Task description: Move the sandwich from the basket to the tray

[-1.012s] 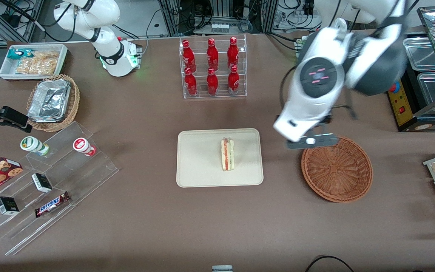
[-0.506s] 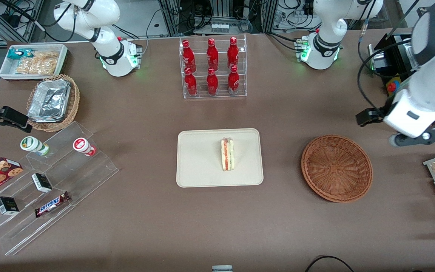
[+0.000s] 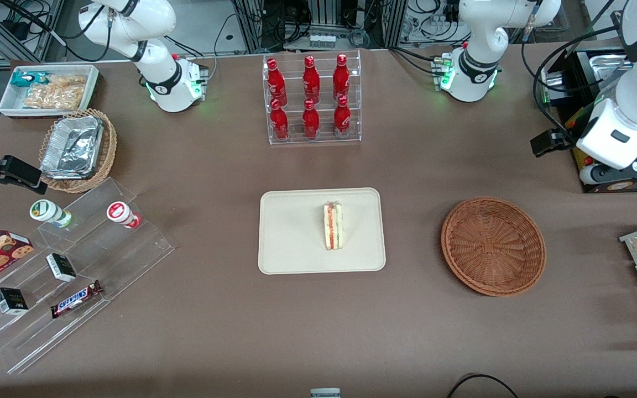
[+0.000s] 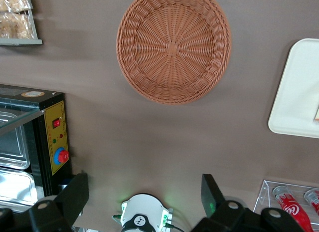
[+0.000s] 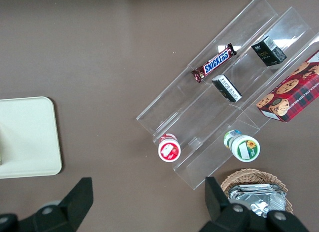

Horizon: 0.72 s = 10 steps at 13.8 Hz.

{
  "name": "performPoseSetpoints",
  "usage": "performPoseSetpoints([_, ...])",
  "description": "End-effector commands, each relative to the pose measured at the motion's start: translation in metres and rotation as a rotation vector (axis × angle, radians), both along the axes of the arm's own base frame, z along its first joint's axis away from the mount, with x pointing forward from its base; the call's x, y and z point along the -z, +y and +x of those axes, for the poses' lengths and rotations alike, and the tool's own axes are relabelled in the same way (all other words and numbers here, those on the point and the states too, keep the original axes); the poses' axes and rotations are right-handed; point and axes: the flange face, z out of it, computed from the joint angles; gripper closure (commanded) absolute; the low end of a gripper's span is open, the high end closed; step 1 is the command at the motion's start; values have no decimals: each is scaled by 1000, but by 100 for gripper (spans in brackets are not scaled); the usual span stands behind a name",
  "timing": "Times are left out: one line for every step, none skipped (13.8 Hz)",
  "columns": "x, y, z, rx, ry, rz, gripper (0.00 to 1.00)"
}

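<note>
The gripper (image 4: 144,192) hangs spread and empty, high at the right edge of the front frame, above the working arm's end of the surface (image 3: 213,331) and well apart from the basket (image 3: 493,246). The basket sits empty at right of centre. The sandwich (image 3: 333,225) stands on its edge on the tray (image 3: 291,243) at the frame's centre.
</note>
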Motion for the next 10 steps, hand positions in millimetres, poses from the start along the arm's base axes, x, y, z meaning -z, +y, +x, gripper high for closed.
performPoseSetpoints([0, 9, -22, -5, -24, -12, 0])
performPoseSetpoints([0, 15, -20, -19, -23, -19, 0])
performPoseSetpoints([-2, 9, -21, -7, -28, -23, 0])
performPoseSetpoints([1, 11, -19, -13, -25, -24, 0])
performPoseSetpoints([1, 7, -20, -5, -28, -23, 0])
performPoseSetpoints([1, 6, -19, -5, -28, -25, 0])
performPoseSetpoints([-1, 7, -15, -6, -28, -28, 0])
performPoseSetpoints([-1, 7, -9, -1, -30, -35, 0])
performPoseSetpoints([-3, 7, -5, -4, -36, -38, 0])
performPoseSetpoints([-5, 6, -6, -3, -39, -42, 0])
